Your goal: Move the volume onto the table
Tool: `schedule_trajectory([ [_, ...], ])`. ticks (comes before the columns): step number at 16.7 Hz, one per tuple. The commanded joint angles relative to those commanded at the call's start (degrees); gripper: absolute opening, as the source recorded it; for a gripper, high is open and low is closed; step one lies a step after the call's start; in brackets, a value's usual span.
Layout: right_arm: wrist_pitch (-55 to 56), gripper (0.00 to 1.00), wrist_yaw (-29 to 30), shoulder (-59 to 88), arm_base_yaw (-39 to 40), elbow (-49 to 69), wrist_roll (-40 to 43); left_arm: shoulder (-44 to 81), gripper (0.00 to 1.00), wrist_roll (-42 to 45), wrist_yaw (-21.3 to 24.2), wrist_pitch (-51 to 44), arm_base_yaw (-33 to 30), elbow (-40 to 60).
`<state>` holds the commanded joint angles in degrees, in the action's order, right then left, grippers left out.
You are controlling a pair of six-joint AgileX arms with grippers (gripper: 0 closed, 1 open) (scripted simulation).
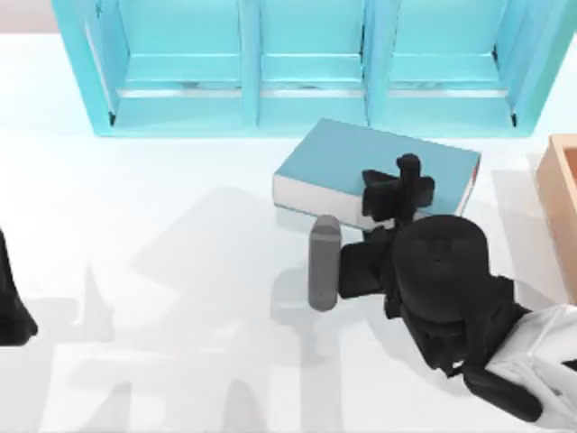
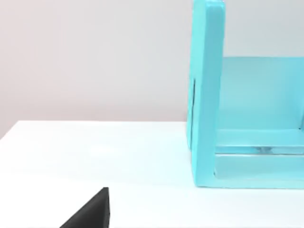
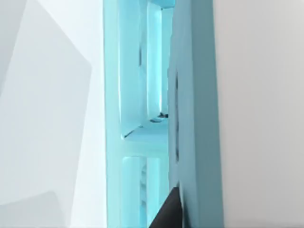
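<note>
The right gripper's fingers (image 1: 407, 171) reach over the volume (image 1: 343, 162) from its near side, dark against the teal cover, and they are holding the book, though from above the wrist hides where they meet it. The right gripper (image 1: 403, 185) sits over the right half of the cover, toward the end nearest the tan wooden box (image 1: 561, 194). The volume is held above the table (image 1: 162, 271), slightly skewed, its white page edges facing the near side just below the fingers, its far edge close in front of the teal shelf unit (image 1: 306, 63). No title, brand or other writing can be read on the cover, the page edges or anything else in view. Beside the fingers, on the side toward the table's left, a grey cylinder (image 1: 324, 262) on the arm stands out just off the book's near left corner. In the right wrist view the shelf unit (image 3: 137, 114) looms close behind a dark finger tip (image 3: 168, 213). Well away from the fingers, the left arm (image 1: 13, 307) rests parked at the table's left edge; its own view shows a dark finger tip (image 2: 92, 211) above the table (image 2: 95, 156) with one end of the shelf unit (image 2: 209, 95) beyond.
</note>
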<state>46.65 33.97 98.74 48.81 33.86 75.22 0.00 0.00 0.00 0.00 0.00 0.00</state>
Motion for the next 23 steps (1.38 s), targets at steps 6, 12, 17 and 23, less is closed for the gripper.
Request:
schedule_trajectory([
  [6, 4.6, 0.0, -0.1, 4.2, 0.0, -0.7, -0.3, 0.0, 1.0, 0.0, 0.0, 0.0, 0.0, 0.0],
  [12, 9.0, 0.0, 0.0, 7.8, -0.2, -1.7, -0.3, 0.0, 1.0, 0.0, 0.0, 0.0, 0.0, 0.0],
  [17, 9.0, 0.3, 0.0, 7.8, -0.2, -1.7, -0.3, 0.0, 1.0, 0.0, 0.0, 0.0, 0.0, 0.0],
  [23, 9.0, 0.75, 0.0, 7.8, -0.2, -1.7, -0.3, 0.0, 1.0, 0.0, 0.0, 0.0, 0.0, 0.0],
])
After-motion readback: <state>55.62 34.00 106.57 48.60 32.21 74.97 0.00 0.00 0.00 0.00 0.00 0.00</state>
